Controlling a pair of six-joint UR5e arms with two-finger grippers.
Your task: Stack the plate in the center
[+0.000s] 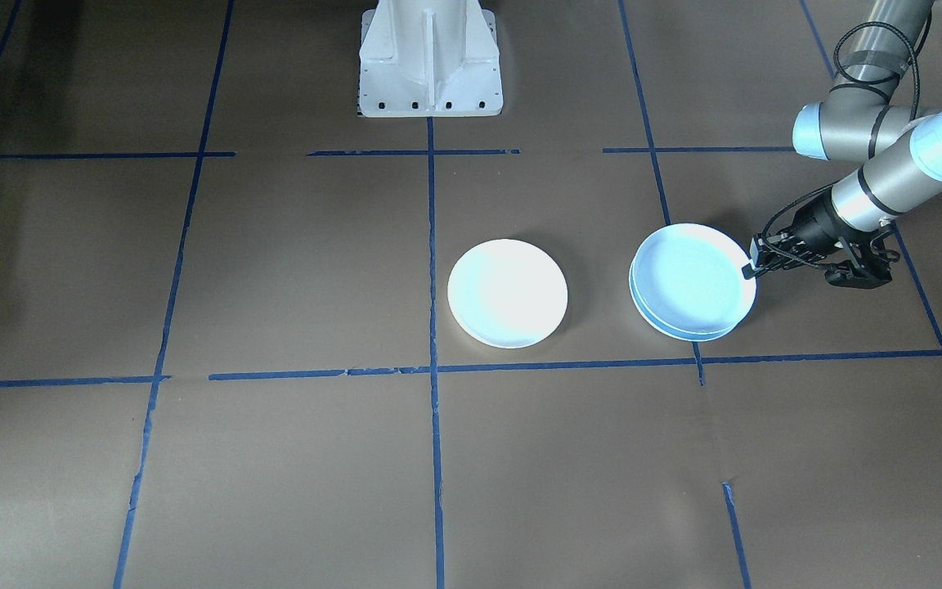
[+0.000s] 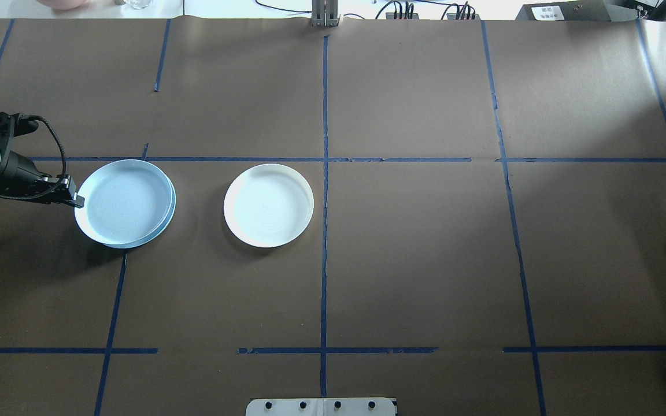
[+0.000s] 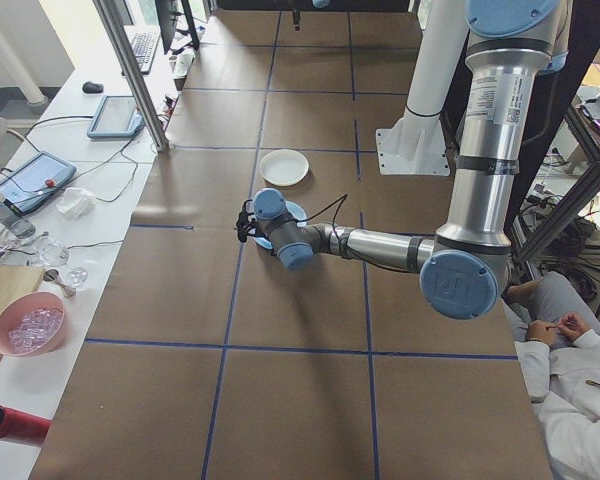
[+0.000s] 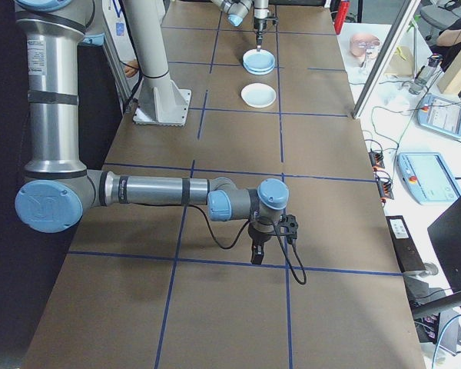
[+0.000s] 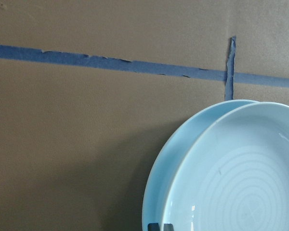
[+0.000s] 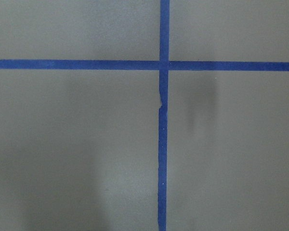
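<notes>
Three plates show: one pale white center plate (image 2: 268, 205) lying alone on the table (image 2: 425, 260), and well apart from it two light blue plates, the upper blue plate (image 2: 123, 200) resting offset on the lower blue plate (image 2: 166, 218). The left gripper (image 2: 77, 200) pinches the upper one's rim, on its side away from the center plate. The right gripper (image 4: 257, 254) hangs far off over bare table, and whether its fingers are parted cannot be told.

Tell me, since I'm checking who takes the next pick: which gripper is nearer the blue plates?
Left. The left gripper is at the rim of the blue plates, apparently pinching the upper one. The right gripper hangs over bare table, far from them.
</notes>
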